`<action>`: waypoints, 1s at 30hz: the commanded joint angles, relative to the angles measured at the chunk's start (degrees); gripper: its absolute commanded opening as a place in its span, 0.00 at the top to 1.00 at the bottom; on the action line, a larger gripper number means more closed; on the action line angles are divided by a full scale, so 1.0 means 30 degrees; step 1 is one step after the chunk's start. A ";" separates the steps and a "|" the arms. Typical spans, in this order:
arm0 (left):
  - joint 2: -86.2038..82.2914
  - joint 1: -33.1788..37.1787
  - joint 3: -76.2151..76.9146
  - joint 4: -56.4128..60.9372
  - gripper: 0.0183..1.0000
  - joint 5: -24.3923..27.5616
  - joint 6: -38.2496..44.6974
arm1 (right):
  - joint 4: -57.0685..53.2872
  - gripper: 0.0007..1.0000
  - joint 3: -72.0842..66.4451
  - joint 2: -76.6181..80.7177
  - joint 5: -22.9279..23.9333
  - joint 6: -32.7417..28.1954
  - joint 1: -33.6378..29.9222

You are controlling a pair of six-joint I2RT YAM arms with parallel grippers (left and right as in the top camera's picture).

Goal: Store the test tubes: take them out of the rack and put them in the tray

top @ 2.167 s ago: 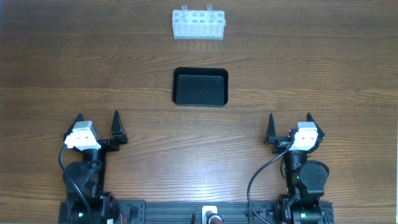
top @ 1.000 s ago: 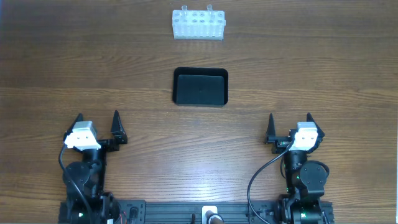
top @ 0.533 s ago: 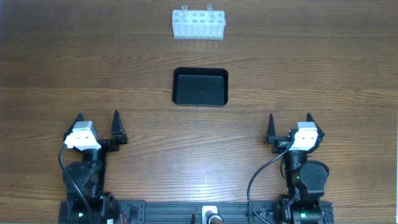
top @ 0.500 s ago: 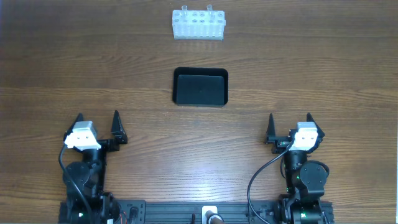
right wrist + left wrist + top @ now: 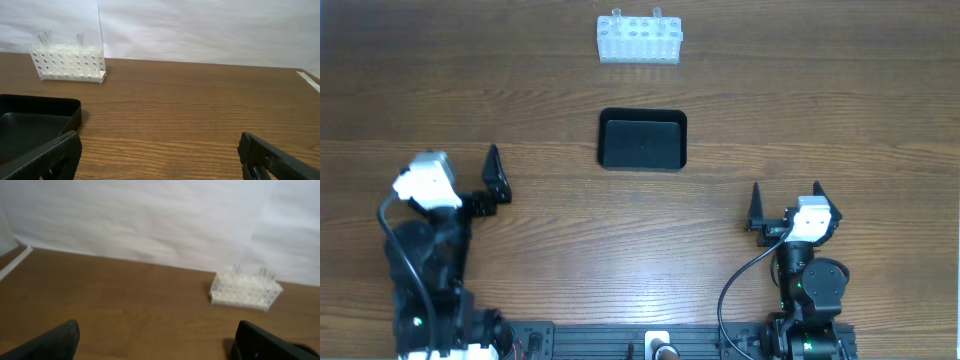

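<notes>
Bare wooden table [image 5: 440,80] lies open on the left. The left gripper [image 5: 157,335] hangs above its near part, fingers spread wide with nothing between them, angled toward the rack [image 5: 638,40]. The rack stands at the middle of the far edge, two test tubes [image 5: 616,15] upright in it. The black tray [image 5: 603,140] lies nearer, apart from it, wood all round. The right gripper [image 5: 786,200] sits low by its base, wide open, holding nothing

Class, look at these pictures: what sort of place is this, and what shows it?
Likely a robotics lab bench: a left gripper and right gripper face a test tube rack and black tray on a wooden table.
</notes>
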 commanded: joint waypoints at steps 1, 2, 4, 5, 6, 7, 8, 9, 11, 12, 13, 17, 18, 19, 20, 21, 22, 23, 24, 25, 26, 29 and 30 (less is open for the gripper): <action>0.3286 -0.0430 0.3446 -0.0342 0.00 0.0204 0.0211 | -0.0080 0.01 -0.0102 -0.0189 -0.0226 0.0124 -0.0138; 0.4058 -0.0663 0.4277 -0.0641 0.00 0.0182 0.0211 | -0.0080 0.01 -0.0102 -0.0189 -0.0233 0.0124 -0.0138; 0.5741 -0.1195 0.6200 -0.1486 0.00 0.0182 0.0211 | -0.0080 0.01 -0.0102 -0.0189 -0.0233 0.0124 -0.0138; 0.6543 -0.1472 0.7140 -0.1996 0.00 0.0182 0.0211 | -0.0080 0.01 -0.0102 -0.0189 -0.0233 0.0124 -0.0138; 0.7337 -0.1763 0.8072 -0.2543 0.00 0.0182 0.0219 | -0.0073 0.01 -0.0102 -0.0189 -0.0233 0.0124 -0.0138; 0.8284 -0.2098 0.9151 -0.3169 0.00 0.0175 0.0211 | -0.0080 0.01 -0.0102 -0.0189 -0.0233 0.0124 -0.0138; 0.9260 -0.2404 1.0193 -0.3730 0.00 0.0160 0.0219 | -0.0073 0.01 -0.0102 -0.0189 -0.0233 0.0124 -0.0138; 0.9930 -0.2616 1.0914 -0.4095 0.00 0.0160 0.0211 | -0.0080 0.01 -0.0102 -0.0189 -0.0233 0.0124 -0.0138; 1.1606 -0.3249 1.2597 -0.4860 0.00 0.0219 0.0087 | -0.0080 0.01 -0.0102 -0.0189 -0.0233 0.0124 -0.0138; 1.2327 -0.3650 1.3318 -0.5173 0.00 0.0335 -0.0525 | -0.0080 0.01 -0.0102 -0.0189 -0.0226 0.0124 -0.0138; 1.3202 -0.4109 1.4083 -0.5377 0.00 0.0313 -0.1195 | -0.0073 0.01 -0.0102 -0.0189 -0.0233 0.0124 -0.0138; 1.6094 -0.5384 1.6211 -0.5486 0.00 0.0102 -0.3315 | -0.0080 0.01 -0.0102 -0.0189 -0.0233 0.0124 -0.0138; 1.6779 -0.5661 1.6670 -0.5515 0.00 -0.0124 -0.3534 | -0.0073 0.01 -0.0102 -0.0189 -0.0233 0.0124 -0.0138; 1.7558 -0.5982 1.7158 -0.5508 0.00 -0.0248 -0.3534 | -0.0080 0.01 -0.0102 -0.0189 -0.0233 0.0124 -0.0138; 1.8229 -0.6266 1.7558 -0.5501 0.00 -0.0437 -0.3534 | -0.0080 0.01 -0.0102 -0.0189 -0.0233 0.0124 -0.0138; 1.8914 -0.6543 1.7974 -0.5523 0.00 -0.0670 -0.3526 | -0.0080 0.01 -0.0102 -0.0189 -0.0233 0.0124 -0.0138; 1.9708 -0.6878 1.8484 -0.5646 0.00 -0.0954 -0.3526 | -0.0080 0.01 -0.0102 -0.0189 -0.0233 0.0124 -0.0138; 2.0516 -0.7191 1.8965 -0.5668 0.00 -0.1253 -0.3534 | -0.0073 0.01 -0.0102 -0.0189 -0.0233 0.0124 -0.0138; 2.1085 -0.7410 1.9336 -0.5719 0.00 -0.1413 -0.3534 | -0.0073 0.01 -0.0102 -0.0189 -0.0233 0.0124 -0.0138; 2.1893 -0.7665 1.9875 -0.5792 0.00 -0.1486 -0.3534 | -0.0080 0.01 -0.0102 -0.0189 -0.0233 0.0124 -0.0138; 2.2593 -0.7847 2.0371 -0.5829 0.00 -0.1479 -0.3541 | -0.0080 0.01 -0.0102 -0.0189 -0.0233 0.0124 -0.0138; 2.4800 -0.8233 2.2229 -0.6382 0.00 -0.1479 -0.3832 | -0.0080 0.01 -0.0102 -0.0189 -0.0233 0.0124 -0.0138; 2.5594 -0.8342 2.2986 -0.6659 0.01 -0.1479 -0.3832 | -0.0080 0.01 -0.0102 -0.0189 -0.0226 0.0124 -0.0138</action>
